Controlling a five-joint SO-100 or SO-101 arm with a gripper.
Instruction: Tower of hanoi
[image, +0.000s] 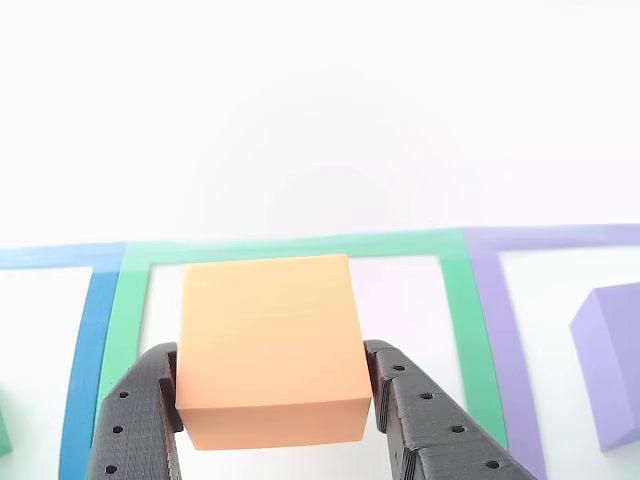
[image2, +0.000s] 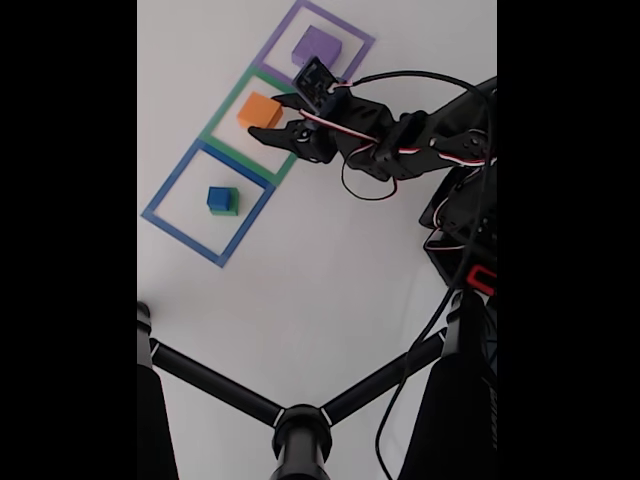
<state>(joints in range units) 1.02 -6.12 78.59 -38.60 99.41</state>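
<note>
White tabletop (image2: 300, 300) marked with taped square outlines; the matte orange block (image: 270, 345) is between the gripper (image: 272, 400) fingers.

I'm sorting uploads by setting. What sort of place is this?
Probably a hobby or lab tabletop set up for a puzzle: a plain white table with taped square outlines, a small black arm whose gripper flanks an orange block, and a camera tripod.

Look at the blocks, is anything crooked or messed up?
Nothing looks broken or spilled. The orange block sits inside the green outline between the gripper's fingers, the purple block sits in the purple outline, and the blue cube rests on the green block.
</note>
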